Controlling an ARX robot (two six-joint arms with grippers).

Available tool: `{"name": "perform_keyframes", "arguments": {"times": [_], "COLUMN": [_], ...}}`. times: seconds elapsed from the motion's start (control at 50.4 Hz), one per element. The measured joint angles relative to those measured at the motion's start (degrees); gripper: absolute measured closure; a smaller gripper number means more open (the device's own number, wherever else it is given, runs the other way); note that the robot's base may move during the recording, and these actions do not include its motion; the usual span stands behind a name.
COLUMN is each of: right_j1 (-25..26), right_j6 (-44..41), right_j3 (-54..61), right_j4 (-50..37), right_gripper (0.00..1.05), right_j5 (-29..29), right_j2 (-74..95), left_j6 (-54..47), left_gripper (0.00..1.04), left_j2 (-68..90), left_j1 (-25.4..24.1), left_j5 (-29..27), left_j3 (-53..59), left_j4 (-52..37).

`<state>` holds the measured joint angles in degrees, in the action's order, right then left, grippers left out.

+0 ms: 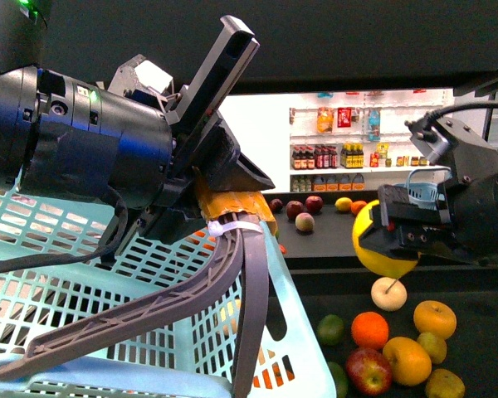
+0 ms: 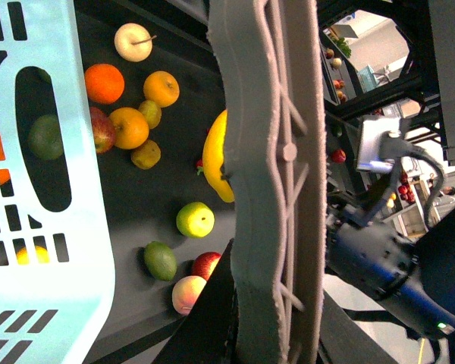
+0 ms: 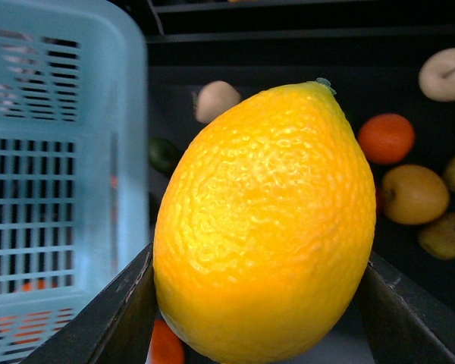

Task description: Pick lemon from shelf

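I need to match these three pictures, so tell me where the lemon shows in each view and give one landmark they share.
Front view: the lemon sits right of centre, held in the right hand, above the cream pear.
Left wrist view: the lemon is near the middle, partly hidden behind the grey basket handle.
Right wrist view: the lemon fills the centre, between the fingers.
Shared landmark: the light blue basket.

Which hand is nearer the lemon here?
Right. The right hand is clamped on the lemon, held beside the shelf. The left hand grips the basket handle, apart from it.
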<state>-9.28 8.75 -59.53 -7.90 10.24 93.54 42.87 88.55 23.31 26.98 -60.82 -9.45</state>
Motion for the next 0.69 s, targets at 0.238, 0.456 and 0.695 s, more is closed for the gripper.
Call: {"name": "perform_keyframes", "arguments": {"times": [0.238, 0.456, 0.695], "right_j1": [-6.1, -10.4, -12.6], "right_j6": [5.2, 8.3, 10.8], "right_j3": [-0.1, -1.3, -1.4], "right_j4": [-0.6, -1.8, -4.2], "right_gripper": [0.39, 0.39, 0.22], "right_j5": [1.3, 1.7, 2.0], "right_j2": [-0.5, 1.4, 4.6], "left_j6": [0.0, 0.0, -0.5], "left_gripper": [0.94, 0.94, 0.94], "left_j2": [0.0, 0.0, 0.3], "left_j1": [0.0, 0.0, -0.2], "left_j5": [0.0, 0.0, -0.9], "left_j3": [0.0, 0.0, 0.1], "left_j4": [0.0, 0.0, 0.0]}}
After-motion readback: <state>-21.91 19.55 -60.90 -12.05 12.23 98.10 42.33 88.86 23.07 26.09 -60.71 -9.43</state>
